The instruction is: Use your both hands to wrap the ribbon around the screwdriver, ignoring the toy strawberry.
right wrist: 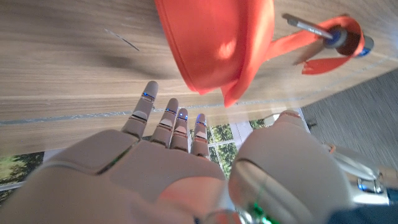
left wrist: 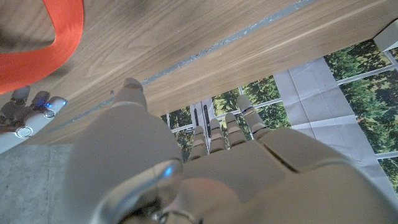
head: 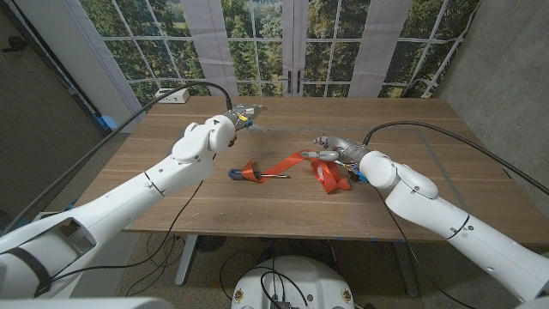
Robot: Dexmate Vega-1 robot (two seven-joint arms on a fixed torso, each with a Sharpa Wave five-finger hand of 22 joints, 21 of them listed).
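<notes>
Screwdriver (head: 257, 174) lies mid-table (head: 171, 206), ribbon (head: 296, 160) trailing to its right.

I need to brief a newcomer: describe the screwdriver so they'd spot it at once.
Start at the wooden table and look at its middle, between the two white arms. There the screwdriver lies on the wood, its thin metal shaft pointing toward the right hand. It is the only tool, with an orange ribbon looped over its handle.

Satiny orange ribbon (head: 296, 162) lies on matt wooden table (head: 412, 116).

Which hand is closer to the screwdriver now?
Right. The right hand is just past the ribbon from the screwdriver. The left hand is raised farther back, toward the windows.
</notes>
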